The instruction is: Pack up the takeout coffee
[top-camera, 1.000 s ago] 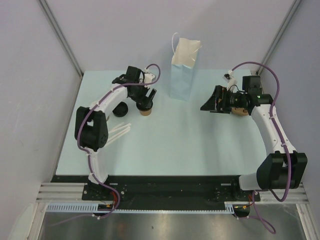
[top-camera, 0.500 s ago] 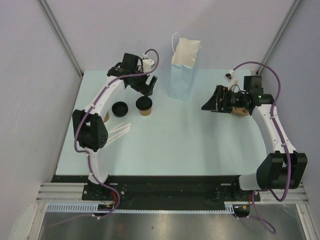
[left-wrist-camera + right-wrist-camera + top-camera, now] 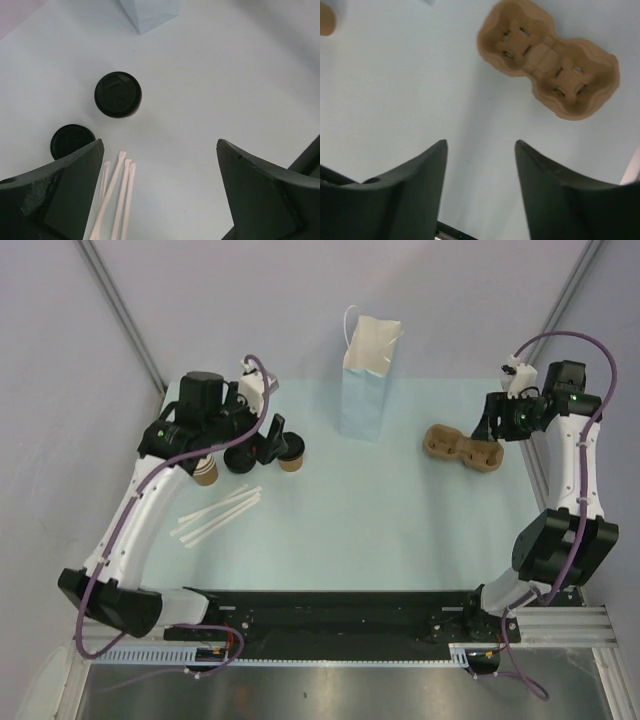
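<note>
The takeout coffee (image 3: 291, 453), a kraft-brown cup with a black lid, stands upright on the table left of the bag. In the left wrist view its lid (image 3: 118, 94) shows from above, ahead of the fingers. My left gripper (image 3: 266, 438) is open and empty, raised just left of the cup; the wrist view (image 3: 160, 150) shows straws on the table between its fingers. My right gripper (image 3: 493, 426) is open and empty at the far right, raised beside a brown two-cup carrier (image 3: 463, 447). The carrier (image 3: 550, 57) lies ahead of the right gripper (image 3: 481, 145).
A pale blue paper bag (image 3: 368, 380) stands open at the back centre. A loose black lid (image 3: 240, 458) lies left of the coffee, with a stack of tan cups (image 3: 205, 470) further left. Several paper-wrapped straws (image 3: 215, 513) lie towards the front left.
My left arm has left the lidded cup, moved upwards, and the cup stands alone. My right arm has pulled back to the far right, uncovering the carrier.
</note>
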